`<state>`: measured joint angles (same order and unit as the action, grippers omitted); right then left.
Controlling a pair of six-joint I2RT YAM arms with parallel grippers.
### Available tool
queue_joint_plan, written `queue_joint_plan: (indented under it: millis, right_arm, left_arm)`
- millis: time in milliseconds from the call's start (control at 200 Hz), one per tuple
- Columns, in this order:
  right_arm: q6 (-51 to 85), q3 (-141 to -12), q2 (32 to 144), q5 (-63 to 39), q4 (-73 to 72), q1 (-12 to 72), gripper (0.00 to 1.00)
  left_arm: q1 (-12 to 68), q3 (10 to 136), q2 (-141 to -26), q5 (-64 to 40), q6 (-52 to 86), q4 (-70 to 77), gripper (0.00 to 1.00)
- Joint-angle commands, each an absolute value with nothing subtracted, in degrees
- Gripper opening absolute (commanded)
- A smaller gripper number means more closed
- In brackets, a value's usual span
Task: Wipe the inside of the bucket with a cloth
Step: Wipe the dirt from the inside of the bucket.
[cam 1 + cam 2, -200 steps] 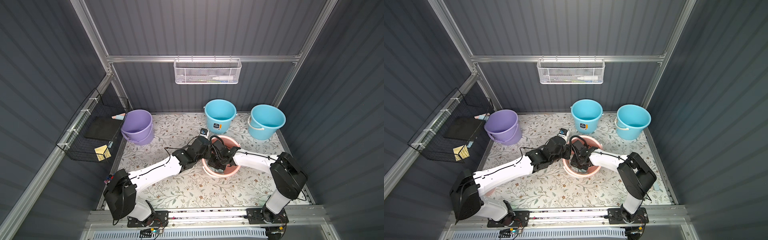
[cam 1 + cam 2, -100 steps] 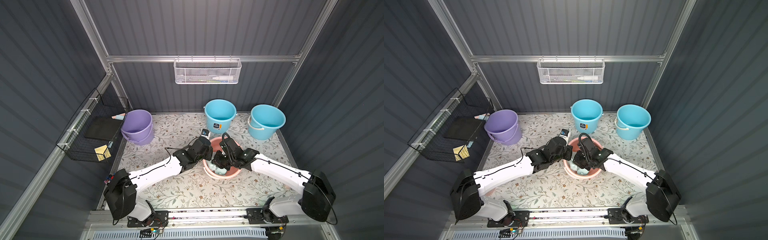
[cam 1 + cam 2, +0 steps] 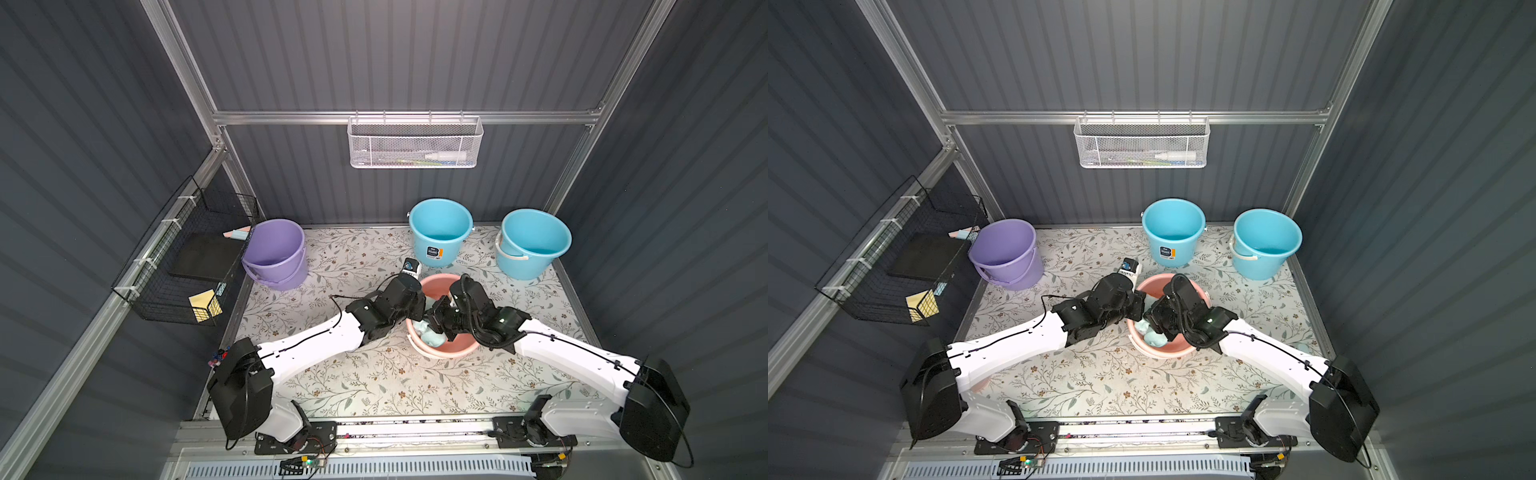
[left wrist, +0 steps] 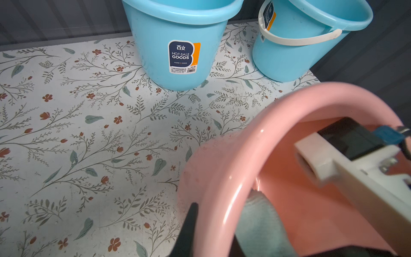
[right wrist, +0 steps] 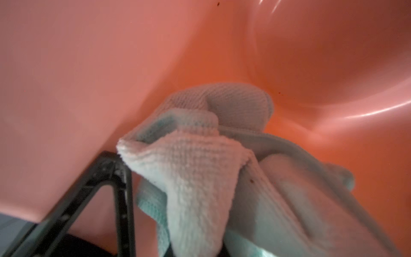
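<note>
Inside bucket (image 3: 441, 355), cloth (image 5: 193, 173) in right pincer (image 3: 432, 327)

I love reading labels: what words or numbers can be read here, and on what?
"百文": sticker on one blue bucket.
"HOT-SALE GOODS": same sticker.
Fine print and barcode number under it: too small to read.
Label on the blue bucket with the white handle: seen edge-on, unreadable.

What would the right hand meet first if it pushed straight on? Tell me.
The right hand grips the cloth, which is bunched just ahead of it. Going straight on, that wad would likely press into the inner wall of the bucket near the bottom, though depth is unclear.
</note>
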<state>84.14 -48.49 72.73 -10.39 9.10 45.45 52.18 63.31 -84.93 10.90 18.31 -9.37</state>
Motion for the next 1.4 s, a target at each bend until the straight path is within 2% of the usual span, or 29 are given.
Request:
queue_joint_plan:
  millis: [0,220,475,775,1101,1396]
  right_arm:
    - [92.1,-47.8,73.8,-4.9,1.9,45.2,0.0]
    - [92.2,-51.1,79.9,1.8,5.0,45.2,0.0]
    - [92.7,-51.5,89.4,7.3,2.2,45.2,0.0]
    - [91.5,-51.4,96.9,9.7,0.0,45.2,0.0]
    - [85.2,-51.6,88.2,8.3,8.0,46.5,0.0]
    - [75.6,-52.5,74.9,14.5,20.0,50.7,0.0]
  left_arm:
    - [52.6,65.0,-84.8,9.0,18.3,-9.0,0.0]
    - [52.6,65.0,-84.6,8.9,18.1,-9.0,0.0]
    - [52.6,64.9,-84.0,8.8,18.1,-9.0,0.0]
    - [52.6,64.9,-83.5,9.2,18.2,-9.2,0.0]
    - [52.6,64.9,-84.1,9.9,18.4,-9.3,0.0]
    - [52.6,64.9,-84.5,9.9,18.4,-9.1,0.0]
